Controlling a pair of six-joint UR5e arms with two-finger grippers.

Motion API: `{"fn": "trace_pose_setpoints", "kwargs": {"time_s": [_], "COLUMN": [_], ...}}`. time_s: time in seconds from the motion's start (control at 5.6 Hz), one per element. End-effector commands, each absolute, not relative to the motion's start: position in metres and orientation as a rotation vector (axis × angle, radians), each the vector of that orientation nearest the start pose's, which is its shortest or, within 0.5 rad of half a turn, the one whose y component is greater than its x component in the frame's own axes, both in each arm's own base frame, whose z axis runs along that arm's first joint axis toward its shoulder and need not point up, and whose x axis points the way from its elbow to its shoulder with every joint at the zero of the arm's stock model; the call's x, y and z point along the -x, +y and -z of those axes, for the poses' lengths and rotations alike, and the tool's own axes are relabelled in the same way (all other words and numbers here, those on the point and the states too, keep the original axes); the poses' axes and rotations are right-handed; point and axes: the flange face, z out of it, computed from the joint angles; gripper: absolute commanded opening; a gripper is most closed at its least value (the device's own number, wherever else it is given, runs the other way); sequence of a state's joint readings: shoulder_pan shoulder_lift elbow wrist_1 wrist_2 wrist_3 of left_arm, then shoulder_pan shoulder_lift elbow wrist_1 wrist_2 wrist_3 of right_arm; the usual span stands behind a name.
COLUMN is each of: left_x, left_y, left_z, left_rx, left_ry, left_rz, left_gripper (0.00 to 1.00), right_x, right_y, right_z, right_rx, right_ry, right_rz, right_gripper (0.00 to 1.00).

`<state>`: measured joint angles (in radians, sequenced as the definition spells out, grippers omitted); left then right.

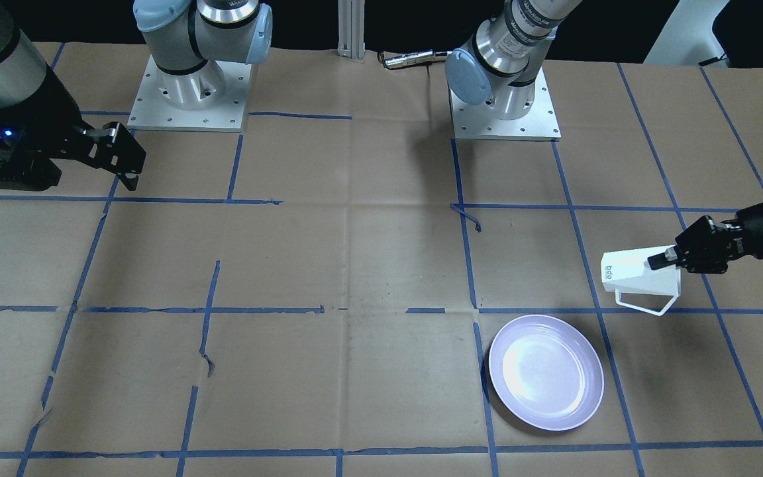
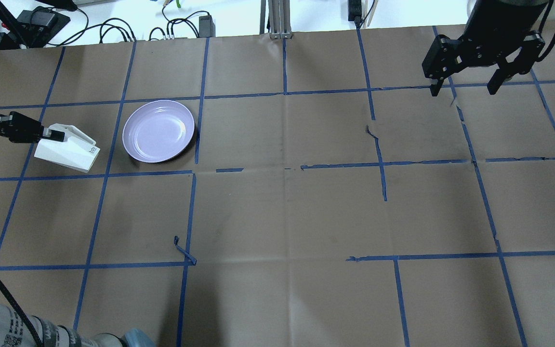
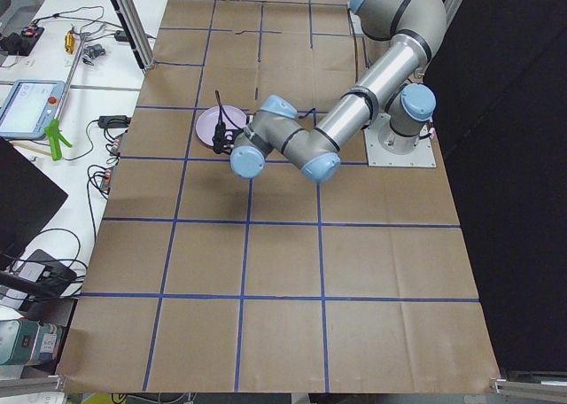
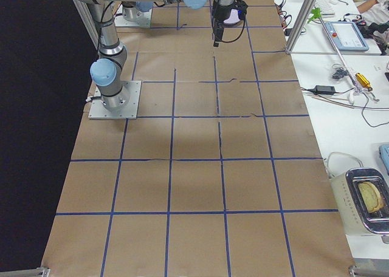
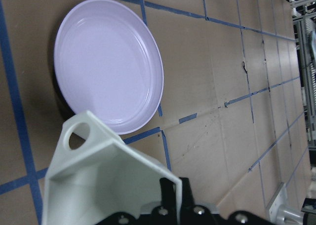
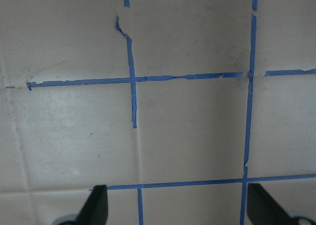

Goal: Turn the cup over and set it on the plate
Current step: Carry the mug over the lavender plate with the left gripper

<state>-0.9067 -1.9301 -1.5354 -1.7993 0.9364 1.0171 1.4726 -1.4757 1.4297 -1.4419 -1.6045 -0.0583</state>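
Observation:
The white faceted cup (image 1: 636,277) is on its side, its marked base pointing away from my left gripper and its angular handle toward the plate. My left gripper (image 1: 663,257) is shut on the cup's rim end; this also shows in the overhead view (image 2: 52,135). The cup (image 2: 68,150) is held beside the lavender plate (image 2: 158,130), apart from it. The left wrist view shows the cup (image 5: 98,180) close up with the plate (image 5: 106,77) beyond it. My right gripper (image 2: 466,86) is open and empty, far away above the table.
Brown paper with a blue tape grid covers the table (image 1: 355,265). Both arm bases (image 1: 506,99) stand on the robot's side. Cables and equipment lie beyond the far edge (image 2: 113,24). The right wrist view shows only paper and tape under the open fingers (image 6: 98,205).

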Motion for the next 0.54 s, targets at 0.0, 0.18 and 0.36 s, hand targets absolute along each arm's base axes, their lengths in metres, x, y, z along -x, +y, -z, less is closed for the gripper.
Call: {"fn": "trace_pose_setpoints", "kwargs": {"time_s": [0.0, 0.18, 0.36], "left_x": [-0.085, -0.019, 0.035], "left_y": [-0.608, -0.627, -0.638], "left_z": [-0.338, -0.344, -0.329], "left_rx": [0.288, 0.341, 0.43], "left_ry": [-2.596, -2.727, -2.92], "left_rz": [-0.07, -0.101, -0.157], "left_gripper": [0.0, 0.0, 0.0], "right_x": [-0.078, -0.078, -0.078], "right_y": [-0.533, -0.533, -0.533], "right_z": [-0.496, -0.496, -0.496], "right_rx": [-0.061, -0.061, -0.061], "right_ry": [3.165, 3.165, 3.165], "right_rz": [-0.135, -0.135, -0.135], "right_gripper": [1.0, 1.0, 1.0]}}
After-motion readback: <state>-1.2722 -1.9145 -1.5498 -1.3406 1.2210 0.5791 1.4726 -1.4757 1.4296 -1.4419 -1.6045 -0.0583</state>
